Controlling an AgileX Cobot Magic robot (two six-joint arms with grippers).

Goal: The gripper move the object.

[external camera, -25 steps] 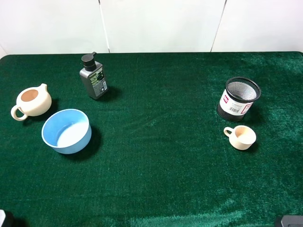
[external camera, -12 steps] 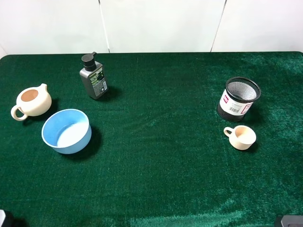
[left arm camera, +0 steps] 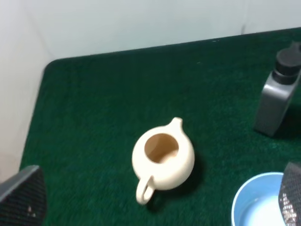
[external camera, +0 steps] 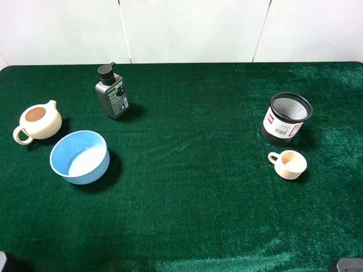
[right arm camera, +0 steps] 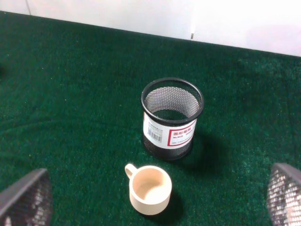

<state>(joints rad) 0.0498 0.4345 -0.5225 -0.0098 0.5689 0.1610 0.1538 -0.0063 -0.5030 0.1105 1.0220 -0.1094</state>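
Note:
The dark-grey pump bottle (external camera: pixel 112 92) with a black cap and green-white label stands upright at the back left of the green table. It also shows in the left wrist view (left arm camera: pixel 277 96). My left gripper (left arm camera: pixel 156 197) is open and empty, well short of the bottle; it is out of the exterior view. My right gripper (right arm camera: pixel 155 195) is open and empty, near the table's front right edge (external camera: pixel 347 265).
A cream teapot (external camera: pixel 38 121) and a blue bowl (external camera: pixel 79 157) sit on the left, in front of the bottle. A black mesh cup (external camera: pixel 286 119) and a small cream cup (external camera: pixel 289 164) stand on the right. A white wall runs behind the table.

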